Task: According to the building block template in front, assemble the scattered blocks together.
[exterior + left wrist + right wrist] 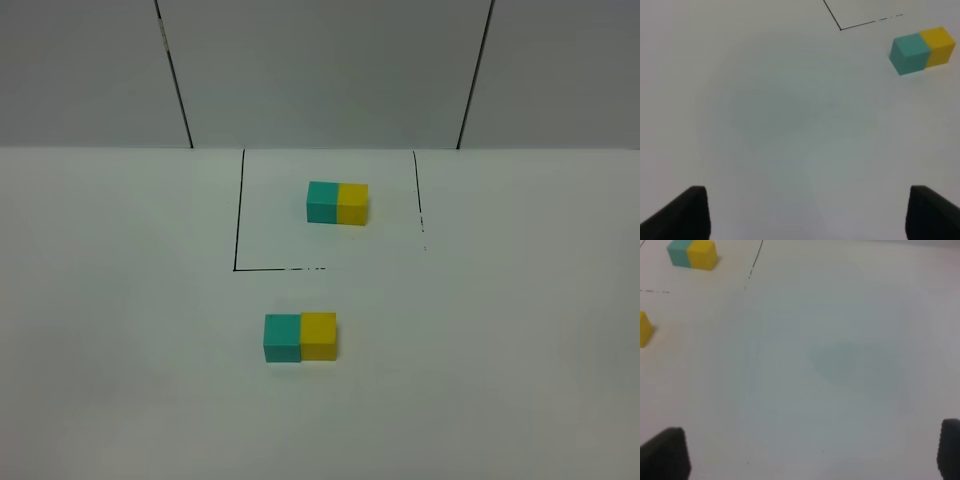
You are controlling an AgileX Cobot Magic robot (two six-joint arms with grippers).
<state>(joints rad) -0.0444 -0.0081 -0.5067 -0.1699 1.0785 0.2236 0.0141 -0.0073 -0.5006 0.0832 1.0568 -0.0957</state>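
A broad, matte white tabletop (pixel 120 330) fills most of the room from here, evenly lit, with only faint soft shadows. Thin black lines (pixel 239 215) mark out a square outline on it, partly broken along the near and right edges. Behind stands a pale grey panelled wall (pixel 320 70), split by two dark vertical seams (pixel 175 75).
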